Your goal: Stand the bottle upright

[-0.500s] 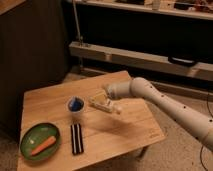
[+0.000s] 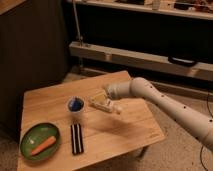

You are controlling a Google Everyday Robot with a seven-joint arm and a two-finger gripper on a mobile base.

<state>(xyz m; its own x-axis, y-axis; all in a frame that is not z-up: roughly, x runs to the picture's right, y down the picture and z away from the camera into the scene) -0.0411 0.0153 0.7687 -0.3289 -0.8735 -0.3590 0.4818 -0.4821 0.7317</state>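
Hardly any shift since the earlier frame: gripper (image 2: 102,102) at much the same spot, well above the middle of the table (image 2: 125,131), bottle (image 2: 107,106) in the same place beneath it, cup (image 2: 75,104) unmoved.

Reaching in from the right of the view on a white arm (image 2: 165,102), wrist bent down toward the wood. Jaws spread wide, not clamped on anything.

Below the fingertips, lying on its side on the wood: bottle, whitish with a yellowish label, not upright. Set slantwise, one end toward the cup, the other toward the table's right edge. Cannot tell which end carries the cap.

Just to view-left of the gripper, apart from the bottle: cup, blue, upright, mouth up.

Nearer the camera than the gripper and a little to view-left: black strip (image 2: 76,138) with pale stripes, flat on the wood, lengthwise toward the camera.

Farther to view-left and nearer still, well apart from the gripper: green plate (image 2: 29,131) with a carrot (image 2: 43,145) lying on it.

Beyond the gripper, past the table's far edge: dark wall with a pale rail (image 2: 150,62) across it.
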